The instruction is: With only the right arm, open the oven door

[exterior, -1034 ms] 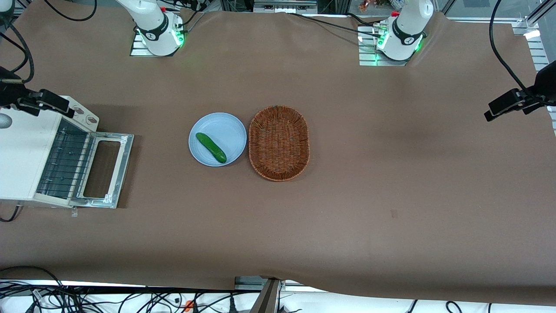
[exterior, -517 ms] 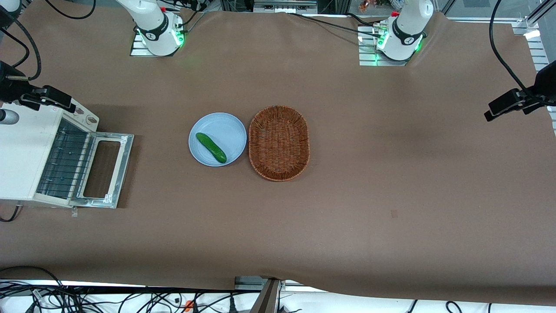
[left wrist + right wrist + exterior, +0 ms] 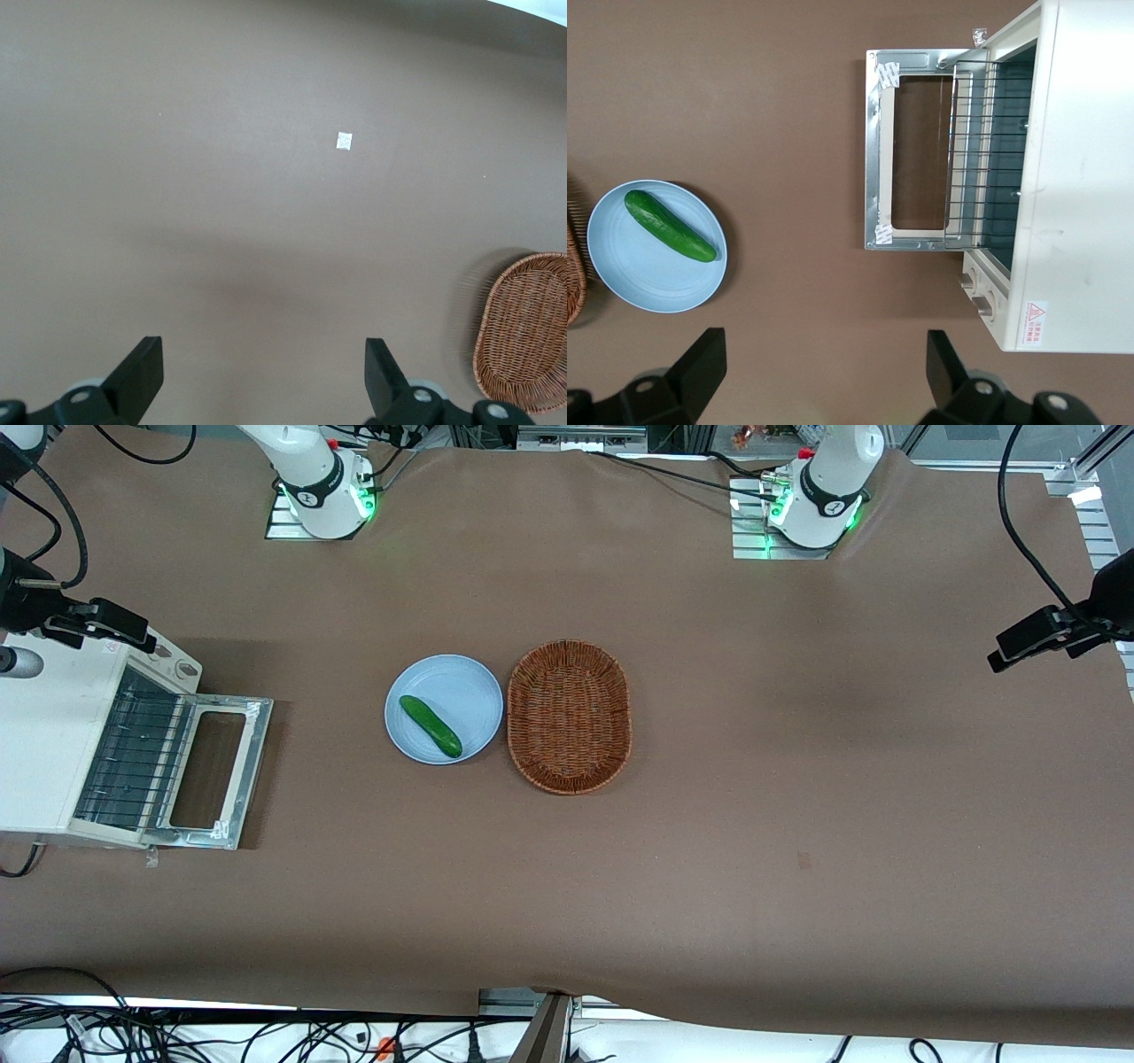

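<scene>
Front view, with wrist views: brown-covered bench [image 3: 709,850] carrying, in descending size, a white toaster oven [image 3: 44,735] at the edge toward the working arm's end, an oval wicker basket [image 3: 569,716] near the centre, a pale blue plate [image 3: 443,708] just beside the basket, and a green cucumber [image 3: 431,726] lying diagonally on the plate. The oven door [image 3: 217,771] is folded fully down, lying flat on the bench in front of the oven cavity, its glass pane showing the brown surface beneath; the wire rack [image 3: 133,757] projects partly out over the door's hinge edge. Right arm [image 3: 306,465]: base fixed near the bench edge farthest from the front camera, its upper links leaving the frame. Its gripper [image 3: 93,627] hangs above the oven's top corner by the control knobs [image 3: 173,660], well above the door and touching nothing; in the right wrist view its black fingers [image 3: 700,363] stand spread apart with nothing between them, looking straight down on door [image 3: 908,150], oven [image 3: 1072,177] and plate [image 3: 651,248]
</scene>
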